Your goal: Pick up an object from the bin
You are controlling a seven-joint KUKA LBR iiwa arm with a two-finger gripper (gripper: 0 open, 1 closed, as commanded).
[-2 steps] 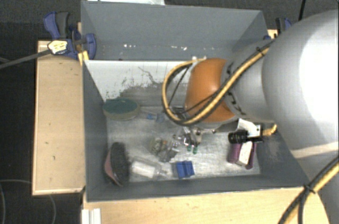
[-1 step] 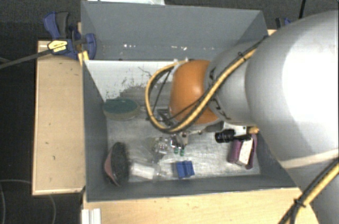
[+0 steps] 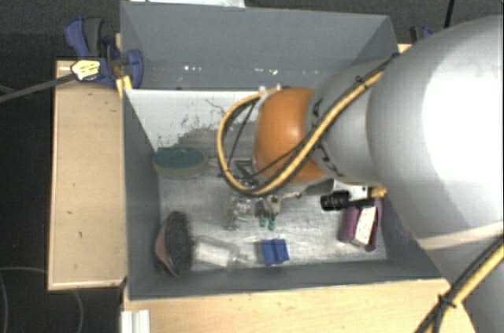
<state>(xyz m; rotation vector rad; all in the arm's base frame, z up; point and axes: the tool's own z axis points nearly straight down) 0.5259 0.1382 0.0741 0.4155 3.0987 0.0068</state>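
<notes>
My gripper (image 3: 256,210) hangs under the orange wrist cover, low over the bin floor near the middle. Just in front of it lies a small blue block (image 3: 273,251). To the left of that block rests a clear plastic piece (image 3: 214,251). The gripper is above and a little behind both, and I see nothing held in it.
A dark oval brush-like thing (image 3: 175,242) lies in the front left corner. A teal round disc (image 3: 179,160) sits at the back left. A purple bottle with a black cap (image 3: 358,223) lies at the right, partly under the arm. The arm covers the bin's right back part.
</notes>
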